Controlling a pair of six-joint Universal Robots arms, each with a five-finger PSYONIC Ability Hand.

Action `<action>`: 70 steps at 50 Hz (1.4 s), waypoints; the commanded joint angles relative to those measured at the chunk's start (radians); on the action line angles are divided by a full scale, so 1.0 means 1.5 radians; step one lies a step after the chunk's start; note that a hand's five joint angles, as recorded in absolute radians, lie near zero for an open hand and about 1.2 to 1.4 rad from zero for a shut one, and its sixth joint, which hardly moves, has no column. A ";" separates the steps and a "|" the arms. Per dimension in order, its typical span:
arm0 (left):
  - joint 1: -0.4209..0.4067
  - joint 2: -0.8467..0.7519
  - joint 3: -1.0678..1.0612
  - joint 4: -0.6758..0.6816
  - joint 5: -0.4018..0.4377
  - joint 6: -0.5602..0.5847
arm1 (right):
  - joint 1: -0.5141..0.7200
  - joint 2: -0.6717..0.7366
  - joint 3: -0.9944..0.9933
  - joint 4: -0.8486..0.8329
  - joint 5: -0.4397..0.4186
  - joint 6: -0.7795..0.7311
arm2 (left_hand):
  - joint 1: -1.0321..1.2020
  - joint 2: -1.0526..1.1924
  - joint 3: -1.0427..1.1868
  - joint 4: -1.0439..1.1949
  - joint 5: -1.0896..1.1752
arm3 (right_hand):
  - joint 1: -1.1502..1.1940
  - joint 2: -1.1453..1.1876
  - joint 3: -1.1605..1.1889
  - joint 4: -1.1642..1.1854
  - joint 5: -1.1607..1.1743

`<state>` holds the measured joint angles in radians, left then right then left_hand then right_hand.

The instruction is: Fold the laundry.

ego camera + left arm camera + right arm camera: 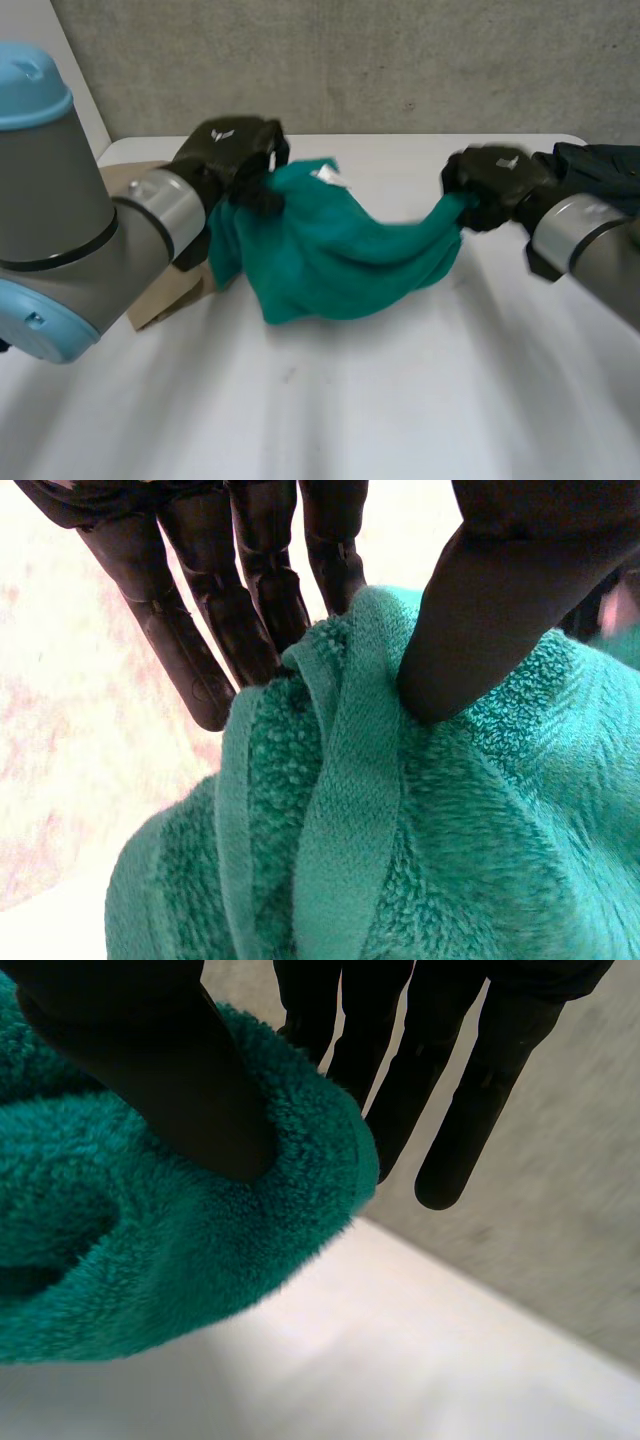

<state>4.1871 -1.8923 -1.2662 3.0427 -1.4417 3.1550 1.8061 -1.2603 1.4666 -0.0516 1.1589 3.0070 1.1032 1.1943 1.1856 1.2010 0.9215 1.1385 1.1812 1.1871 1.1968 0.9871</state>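
Your left robot hand (pixel 232 150) pinches the flat woven hem of the teal terry towel (pixel 340 250) between thumb and fingers. Your right robot hand (pixel 495 178) pinches the fluffy opposite end. The towel sags, bunched, between them over the white counter (pixel 400 400), with brown cardboard (pixel 150 300) beside it.

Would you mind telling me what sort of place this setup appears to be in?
Probably a robotics lab or test bench, not a home: a white table, a plain concrete wall behind it, and the left hand and right hand each pinching a green towel.

Fuzzy looped terry-cloth towel (pixel 420 830), smooth matt white table (pixel 400 400), rough concrete wall (pixel 400 60).
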 commanded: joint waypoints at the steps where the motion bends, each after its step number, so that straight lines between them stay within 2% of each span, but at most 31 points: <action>1: 0.021 -0.022 -0.110 -0.003 0.006 0.001 | -0.019 -0.104 0.001 0.099 0.003 -0.148 | 0.195 0.135 0.140 0.130 0.200 | 0.172 0.143 0.139 0.133 0.156; 6: -0.018 -0.079 -0.118 0.003 0.005 0.001 | -0.007 -0.099 0.012 0.159 0.016 -0.234 | 0.195 0.135 0.140 0.130 0.200 | 0.172 0.143 0.139 0.133 0.156; 10: -0.034 -0.121 -0.085 0.018 -0.001 0.004 | 0.022 -0.053 0.010 0.156 0.019 -0.247 | 0.184 0.123 0.129 0.119 0.189 | 0.172 0.143 0.139 0.133 0.156; 15: -0.035 -0.177 -0.014 0.040 -0.005 0.006 | 0.051 0.018 0.002 0.139 0.060 -0.249 | 0.059 -0.002 0.004 -0.006 0.064 | 0.172 0.143 0.139 0.133 0.156; 16: -0.033 -0.180 -0.003 0.039 -0.005 0.006 | 0.061 0.024 0.003 0.133 0.066 -0.249 | -0.063 -0.124 -0.118 -0.129 -0.059 | 0.172 0.143 0.139 0.133 0.156; 19: -0.030 -0.179 -0.003 0.033 -0.004 0.006 | 0.091 0.033 0.020 0.106 0.082 -0.251 | -0.301 -0.362 -0.356 -0.366 -0.296 | 0.172 0.143 0.139 0.133 0.156; 26: -0.039 -0.120 -0.036 0.024 -0.004 0.006 | 0.097 0.026 0.084 0.059 0.083 -0.251 | -0.339 -0.399 -0.394 -0.404 -0.334 | 0.172 0.143 0.139 0.133 0.156; 30: -0.058 -0.101 -0.038 0.026 -0.004 0.006 | 0.097 0.005 0.105 0.053 0.083 -0.255 | -0.339 -0.399 -0.394 -0.404 -0.334 | 0.172 0.143 0.139 0.133 0.156; 36: -0.094 -0.128 -0.023 0.037 -0.003 0.008 | 0.097 -0.015 0.135 0.050 0.083 -0.256 | -0.339 -0.399 -0.394 -0.404 -0.334 | 0.172 0.143 0.139 0.133 0.156; 40: -0.121 -0.200 0.018 0.032 -0.006 0.057 | 0.097 -0.026 0.147 0.049 0.083 -0.256 | -0.339 -0.399 -0.394 -0.404 -0.334 | 0.172 0.143 0.139 0.133 0.156; 47: -0.130 -0.269 0.053 0.033 -0.022 0.156 | 0.096 -0.027 0.156 0.044 0.083 -0.256 | -0.325 -0.386 -0.380 -0.390 -0.320 | 0.172 0.143 0.139 0.133 0.156; 50: -0.137 -0.288 0.070 0.032 -0.044 0.177 | 0.095 -0.025 0.158 0.039 0.083 -0.256 | -0.224 -0.284 -0.279 -0.289 -0.219 | 0.172 0.143 0.139 0.133 0.156; 51: -0.139 -0.289 0.074 0.032 -0.050 0.177 | 0.095 -0.025 0.158 0.035 0.084 -0.256 | -0.132 -0.193 -0.187 -0.197 -0.127 | 0.172 0.143 0.139 0.133 0.156; 52: -0.141 -0.289 0.077 0.034 -0.058 0.176 | 0.094 -0.025 0.158 0.033 0.085 -0.256 | 0.121 0.060 0.066 0.055 0.125 | 0.172 0.143 0.139 0.133 0.156; 53: -0.142 -0.289 0.078 0.036 -0.062 0.175 | 0.093 -0.025 0.158 0.030 0.087 -0.257 | 0.195 0.134 0.140 0.129 0.199 | 0.172 0.143 0.139 0.133 0.156; 57: -0.149 -0.262 0.080 0.039 -0.082 0.172 | 0.078 -0.025 0.151 0.020 0.093 -0.259 | 0.195 0.135 0.140 0.130 0.200 | 0.172 0.143 0.139 0.133 0.156; 61: -0.161 -0.163 0.071 0.040 -0.085 0.161 | 0.074 -0.027 0.135 0.027 0.093 -0.274 | 0.195 0.135 0.140 0.130 0.200 | 0.172 0.143 0.139 0.133 0.156; 65: -0.159 -0.079 0.061 0.035 -0.084 0.085 | 0.074 -0.027 0.119 0.031 0.096 -0.308 | 0.195 0.135 0.140 0.130 0.200 | 0.172 0.143 0.139 0.133 0.156; 70: -0.134 -0.048 0.046 0.020 -0.081 0.027 | 0.073 -0.026 0.103 0.032 0.102 -0.336 | 0.195 0.135 0.140 0.130 0.200 | 0.172 0.143 0.139 0.133 0.156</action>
<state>3.9490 -2.0512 -1.1695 3.0979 -1.5705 3.3140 1.9165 -1.3003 1.6523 -0.0084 1.3014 2.5606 1.0997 1.1866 1.1791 1.1968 0.9300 1.1385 1.1811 1.1885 1.1979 0.9871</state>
